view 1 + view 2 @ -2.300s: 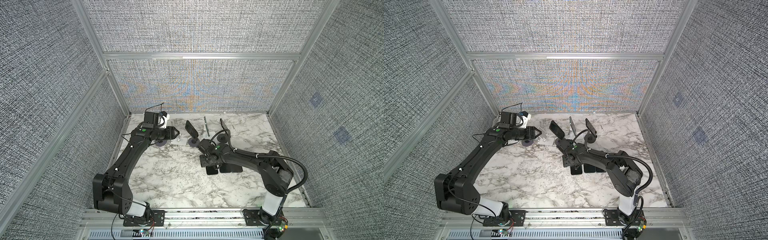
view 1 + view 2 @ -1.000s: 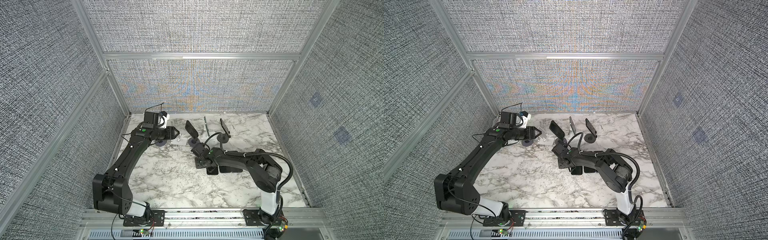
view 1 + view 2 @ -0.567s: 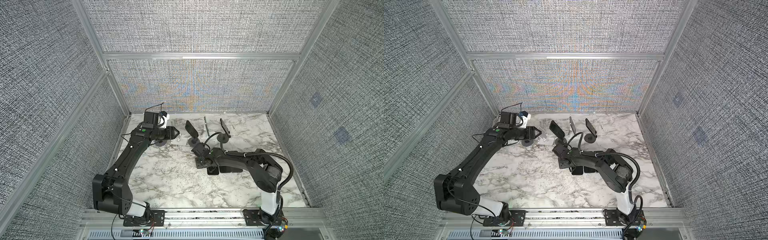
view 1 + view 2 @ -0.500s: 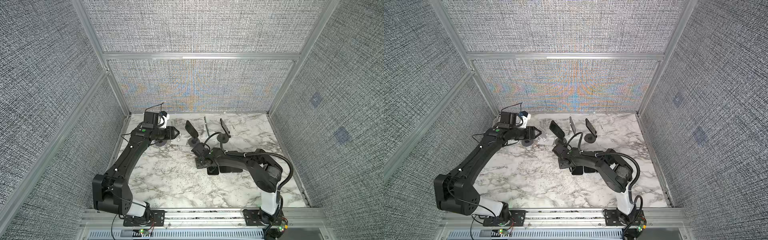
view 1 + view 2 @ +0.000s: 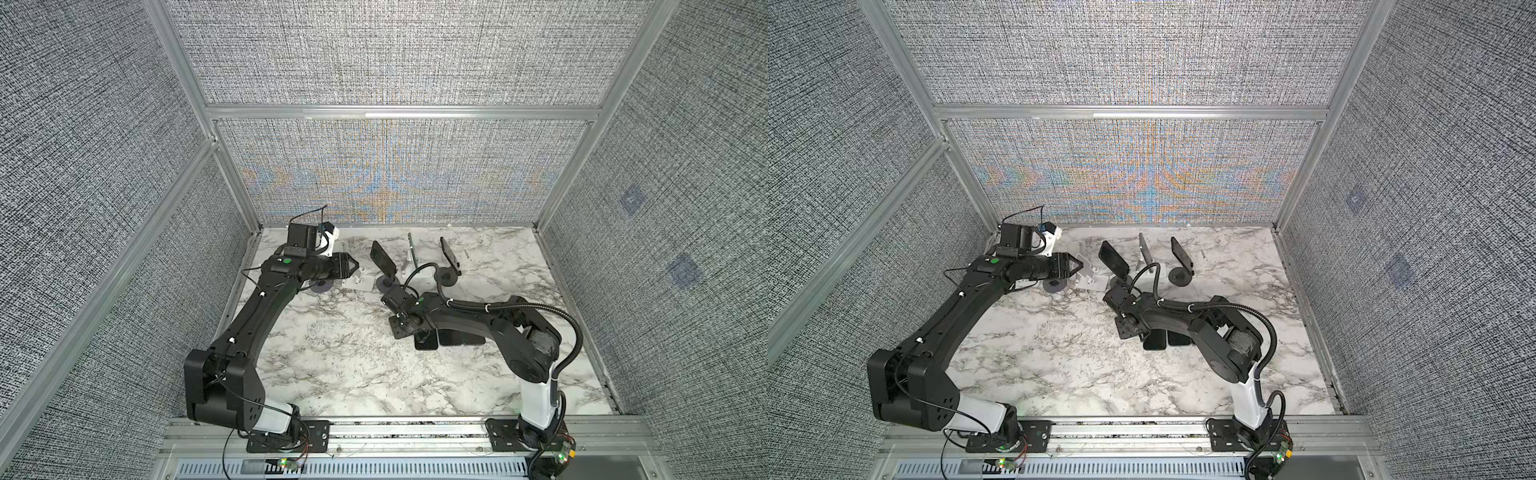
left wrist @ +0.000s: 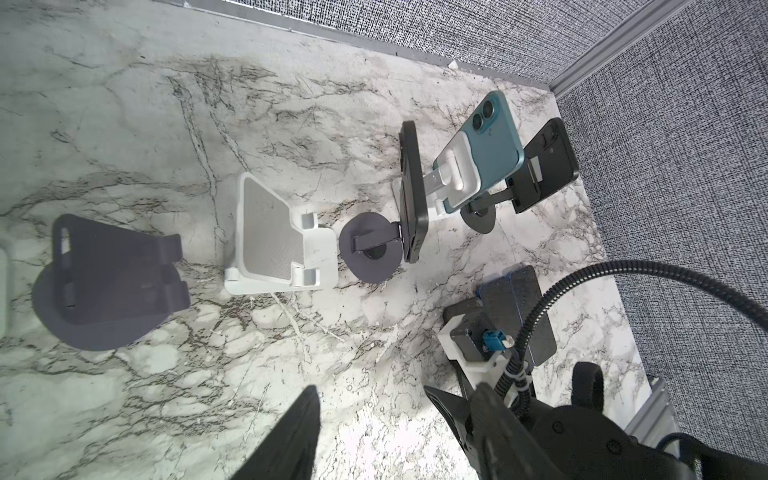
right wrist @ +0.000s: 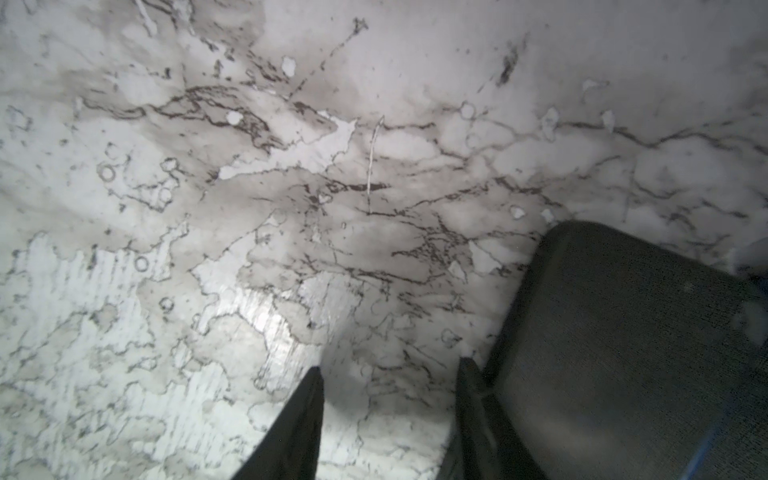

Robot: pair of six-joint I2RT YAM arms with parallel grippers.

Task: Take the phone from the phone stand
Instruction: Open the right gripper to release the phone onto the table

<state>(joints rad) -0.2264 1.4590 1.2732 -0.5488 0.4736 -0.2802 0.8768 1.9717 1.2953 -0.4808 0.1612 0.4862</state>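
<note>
Left wrist, blue phone [image 6: 490,137], its white stand [image 6: 451,168]

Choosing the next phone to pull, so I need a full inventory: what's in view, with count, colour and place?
blue phone: 1, blue, on a white stand, back row.
black phones: 2, black, on dark stands either side of it.
flat phones: at least 2, dark, lying under the right arm.
grey empty stand: 1, dark grey, back left.
white empty stand: 1, white, beside the grey one.
table: 1, white marble, under everything.
left gripper: 1, black, open, near the white empty stand.
right gripper: 1, black, open, low beside a flat phone.
</note>
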